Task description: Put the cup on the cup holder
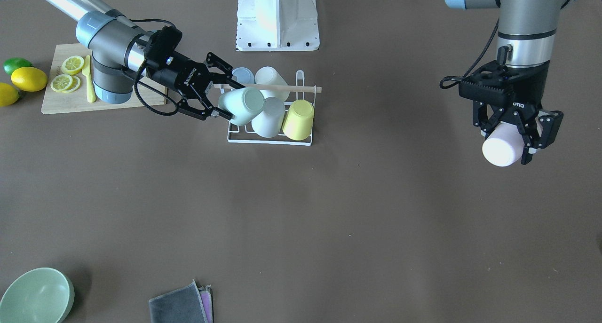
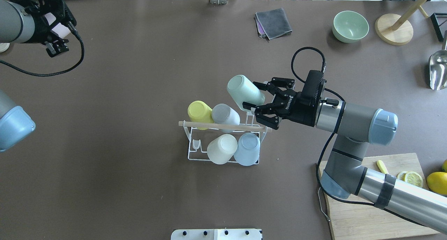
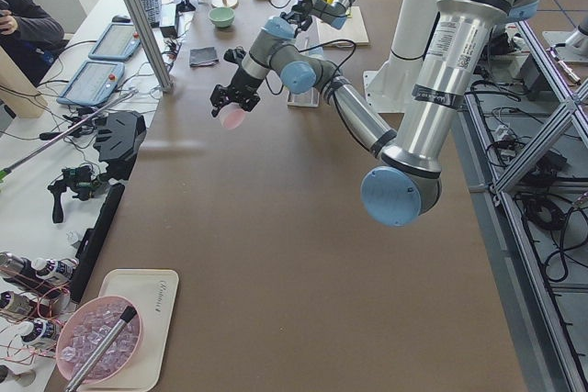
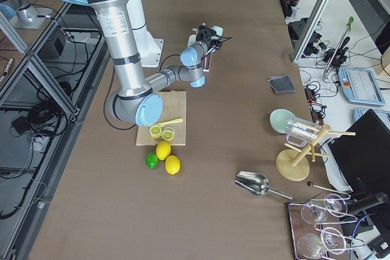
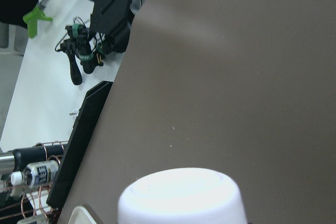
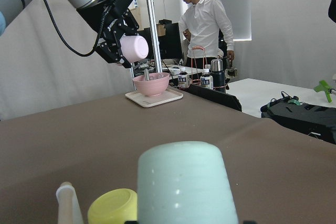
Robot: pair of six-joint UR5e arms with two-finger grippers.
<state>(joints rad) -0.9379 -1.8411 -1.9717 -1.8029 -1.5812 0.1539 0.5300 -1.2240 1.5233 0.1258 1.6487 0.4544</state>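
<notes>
Clearly the right gripper (image 1: 228, 100) is clamped on a pale green cup (image 1: 247, 104), held tilted over one end of the cup holder (image 1: 270, 139), just beside a white cup (image 1: 269, 117). One free prong (image 2: 196, 144) remains. The left gripper (image 1: 508, 142) grips a pink cup (image 1: 498, 151) well apart, over wide bare table (image 1: 329, 210). Overhead, the frame corner crops it.

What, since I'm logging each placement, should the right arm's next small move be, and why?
Probably ease the mint cup down onto the rack at its free far corner. The right end effector holds the cup tilted, base up, over that spot; four cups fill other spots.
</notes>
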